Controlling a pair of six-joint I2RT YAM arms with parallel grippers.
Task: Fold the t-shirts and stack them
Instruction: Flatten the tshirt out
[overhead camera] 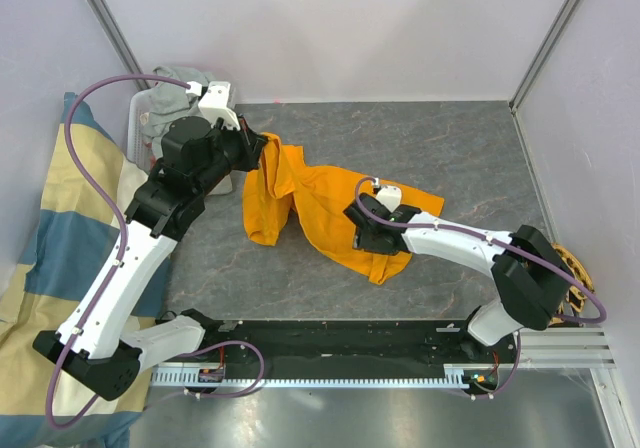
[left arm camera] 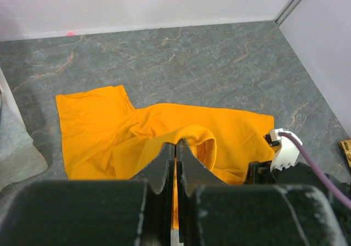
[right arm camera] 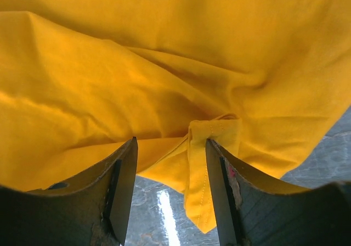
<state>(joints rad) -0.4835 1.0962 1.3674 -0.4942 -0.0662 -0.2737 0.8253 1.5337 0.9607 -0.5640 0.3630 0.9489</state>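
Note:
The orange t-shirt lies crumpled on the grey table. My left gripper is shut on a fold of its far-left edge and holds that part raised; the left wrist view shows the pinched fold of the shirt at my left gripper. My right gripper is open, low over the shirt's near right part. In the right wrist view a hemmed corner of the shirt hangs between the open jaws of my right gripper, next to the right finger. The grey t-shirt lies bunched in a bin at the far left.
A white bin stands at the table's far-left corner. A cream-and-blue cloth drapes off the left side. A tan woven disc sits behind the right arm's elbow. Walls close in the back and sides.

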